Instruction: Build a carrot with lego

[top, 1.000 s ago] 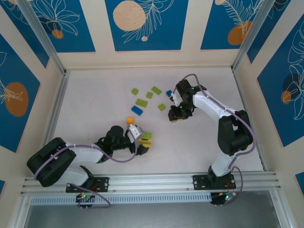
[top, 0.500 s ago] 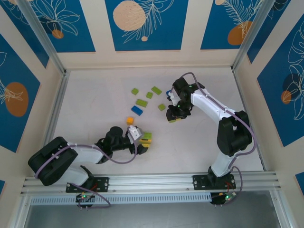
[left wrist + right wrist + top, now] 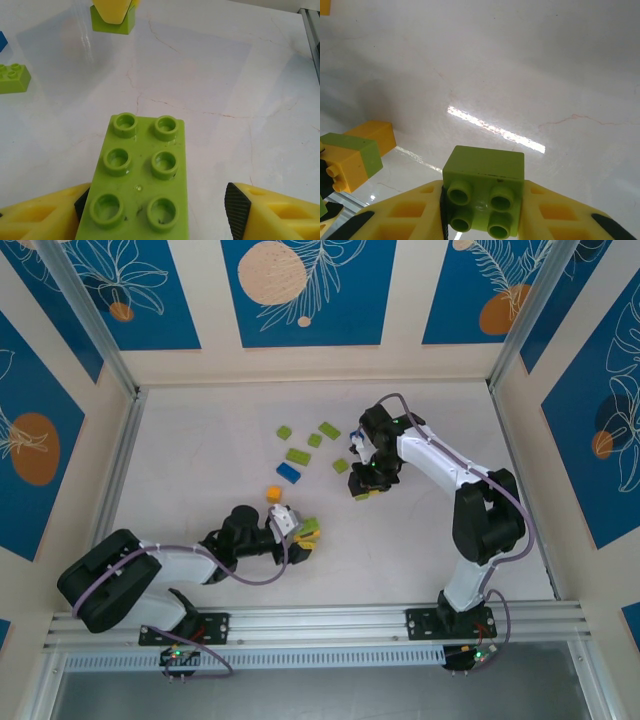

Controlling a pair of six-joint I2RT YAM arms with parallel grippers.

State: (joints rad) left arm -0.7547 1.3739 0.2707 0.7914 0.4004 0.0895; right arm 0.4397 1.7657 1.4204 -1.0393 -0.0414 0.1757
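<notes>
Above the surface (image 3: 200, 470), the left claw (image 3: 159, 202) stood spread around a long brick (image 3: 140, 170), whose long axis pointed straight ahead, a gap showing on its right side. The right claw (image 3: 482, 200) pinched a small brick (image 3: 484, 167), well ahead.

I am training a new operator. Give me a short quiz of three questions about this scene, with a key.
1. True or false: the right tool holds a blue brick.
2. The long green brick inside the left tool shows how many studs? A four, B six, C eight.
3. Fill in: the loose orange brick lies nearer the ___ tool.
Key: 1 false, it holds a lime green brick; 2 B; 3 left.
</notes>
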